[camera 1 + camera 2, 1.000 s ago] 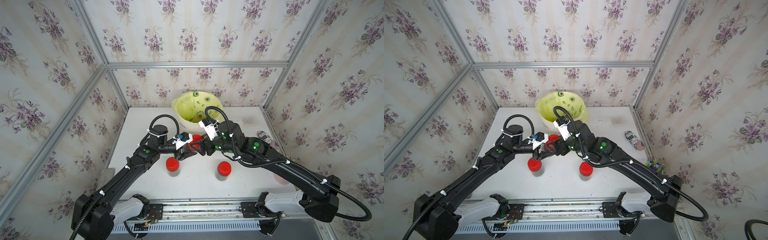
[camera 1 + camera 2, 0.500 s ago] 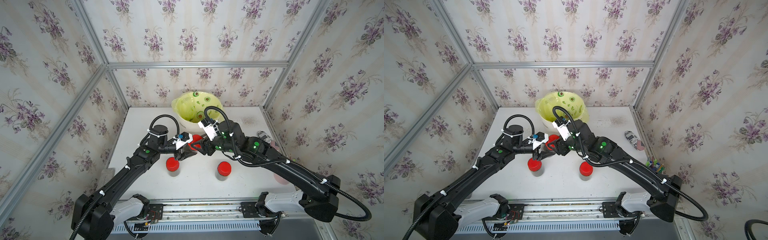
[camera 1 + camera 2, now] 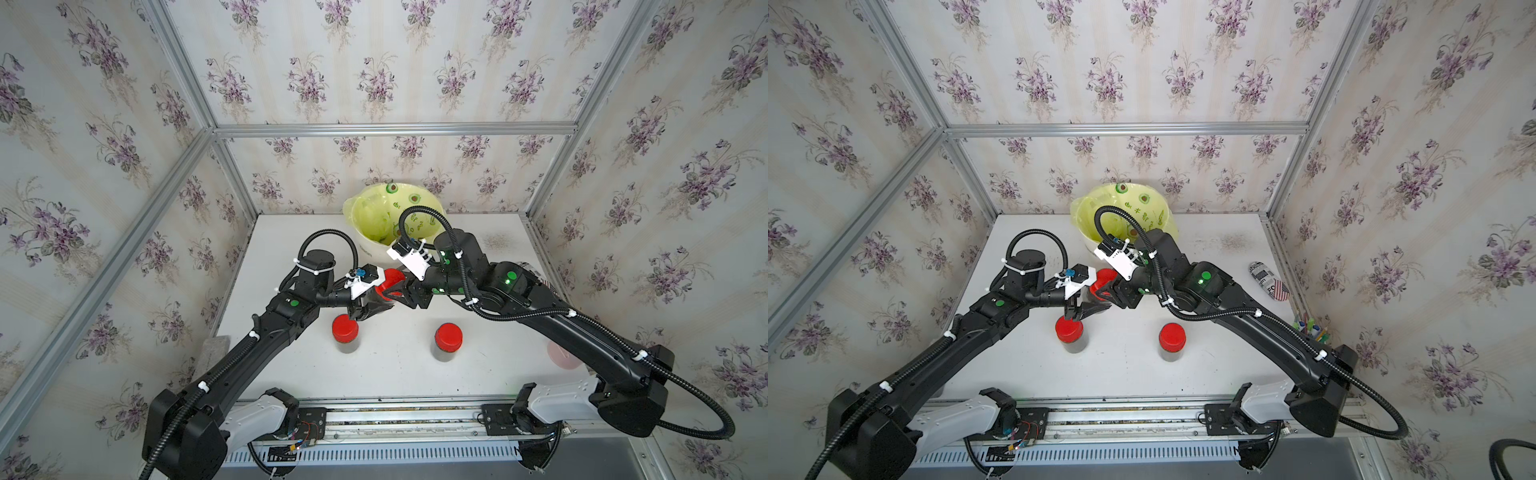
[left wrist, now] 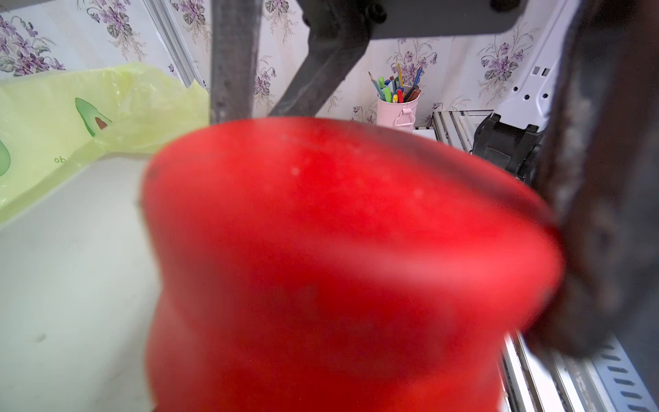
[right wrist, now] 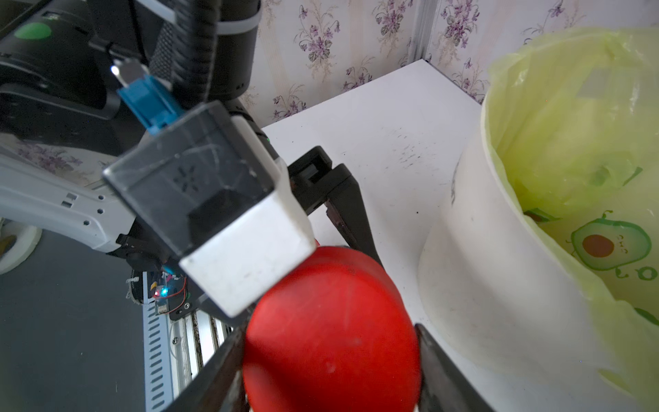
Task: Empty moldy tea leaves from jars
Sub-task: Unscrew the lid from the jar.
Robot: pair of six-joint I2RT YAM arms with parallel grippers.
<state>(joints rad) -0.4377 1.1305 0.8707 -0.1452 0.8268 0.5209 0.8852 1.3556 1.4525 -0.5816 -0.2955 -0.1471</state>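
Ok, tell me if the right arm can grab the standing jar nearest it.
Probably not yet: the right end effector is closed on a red lid. The standing jar has nothing over it.

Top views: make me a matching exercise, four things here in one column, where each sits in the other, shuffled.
1 lifted jar
2 white bin
3 pink cup
4 printed pouch

A lying by the right edge of the table
B at the back, lined yellow-green
C held up at mid-table
D front right, partly hidden

Pairs: 1-C, 2-B, 3-D, 4-A
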